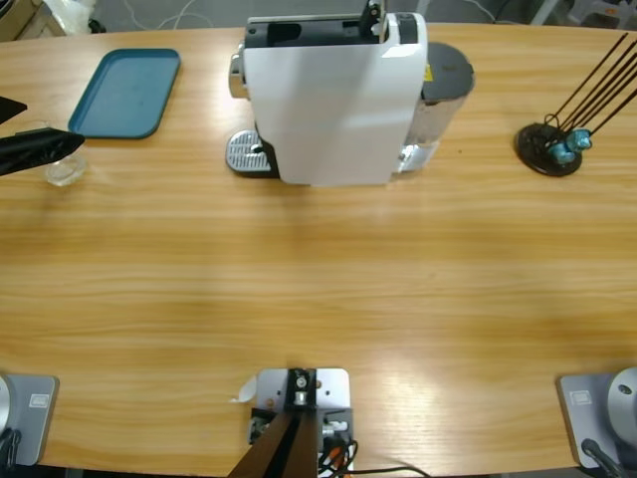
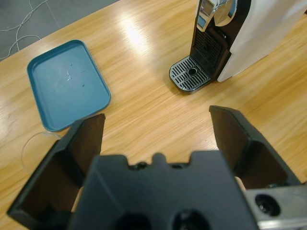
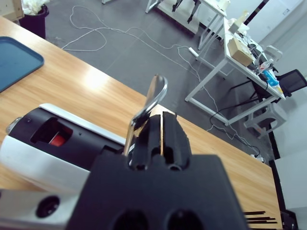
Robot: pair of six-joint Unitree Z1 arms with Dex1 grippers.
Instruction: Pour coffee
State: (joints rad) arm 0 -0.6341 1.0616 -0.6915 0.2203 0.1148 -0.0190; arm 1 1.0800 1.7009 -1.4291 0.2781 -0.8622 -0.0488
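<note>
I get bright, even overhead light. Soft white glare sits on the desk (image 1: 318, 299) in both wrist views, and only faint shadows lie beside the coffee machine (image 1: 333, 100). The nearest pincer bodies look slightly blurred.

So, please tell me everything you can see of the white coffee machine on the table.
The coffee machine stands upright at the far middle of the wooden table. Its body is glossy white, apparently plastic, with a black front and black top. A round metal drip grate sits at its foot, nothing on it. On top, a silver lever is raised, and the right gripper is closed beside it. A grey tank is behind it. The teal tray lies apart from it.
</note>
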